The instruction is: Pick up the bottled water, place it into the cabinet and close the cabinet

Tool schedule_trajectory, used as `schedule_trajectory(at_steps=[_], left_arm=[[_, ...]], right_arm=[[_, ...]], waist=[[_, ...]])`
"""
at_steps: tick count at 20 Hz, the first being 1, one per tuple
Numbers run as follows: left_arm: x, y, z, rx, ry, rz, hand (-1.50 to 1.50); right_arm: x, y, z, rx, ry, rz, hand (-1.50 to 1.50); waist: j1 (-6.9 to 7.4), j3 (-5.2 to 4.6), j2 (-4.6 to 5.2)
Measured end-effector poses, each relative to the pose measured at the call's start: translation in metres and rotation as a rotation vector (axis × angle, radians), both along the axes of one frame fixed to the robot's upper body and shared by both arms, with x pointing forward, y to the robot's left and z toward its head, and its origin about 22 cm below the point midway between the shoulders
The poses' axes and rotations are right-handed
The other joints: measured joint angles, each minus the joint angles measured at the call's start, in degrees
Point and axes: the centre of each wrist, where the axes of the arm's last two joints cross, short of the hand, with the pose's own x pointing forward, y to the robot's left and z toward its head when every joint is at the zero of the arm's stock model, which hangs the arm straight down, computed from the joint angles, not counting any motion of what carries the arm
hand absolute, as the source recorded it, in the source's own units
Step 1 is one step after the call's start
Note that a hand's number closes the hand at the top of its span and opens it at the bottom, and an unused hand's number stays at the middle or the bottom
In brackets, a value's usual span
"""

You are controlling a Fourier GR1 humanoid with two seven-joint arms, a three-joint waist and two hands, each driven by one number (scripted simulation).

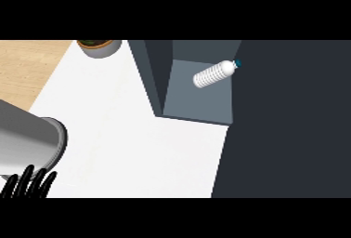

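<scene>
One bottled water, lying on its side inside the open cabinet at upper centre; left hand at lower left, fingers straight and apart, holding nothing; remaining step, by judgement: swing the door fully closed without nudging the bottle.

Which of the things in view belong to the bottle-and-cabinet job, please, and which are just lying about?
Job:
- bottled water, lying inside the cabinet
- cabinet, open
- left hand, lower left edge

Lying about:
- plant pot, at the counter's far edge
</scene>
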Motion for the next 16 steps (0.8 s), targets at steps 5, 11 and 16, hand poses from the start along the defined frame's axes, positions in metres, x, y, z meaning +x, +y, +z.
schedule_trajectory(at_steps=[5, 11, 16], left_arm=[[0.002, 0.013, 0.008, 0.009, -0.009, -0.015, -1.50], [0.005, 0.021, 0.012, 0.019, -0.019, -0.027, -1.50], [0.007, 0.027, 0.017, 0.026, -0.029, -0.039, -1.50]], right_arm=[[0.013, 0.004, 0.007, -0.046, -0.065, 0.052, 1.50], [0.022, 0.010, 0.012, -0.074, -0.091, 0.096, 1.50], [0.026, 0.014, 0.013, -0.081, -0.082, 0.113, 1.50]], waist=[[1.49, -0.20, 0.28], [2.21, -0.36, 0.84], [2.74, -0.37, 1.25]])
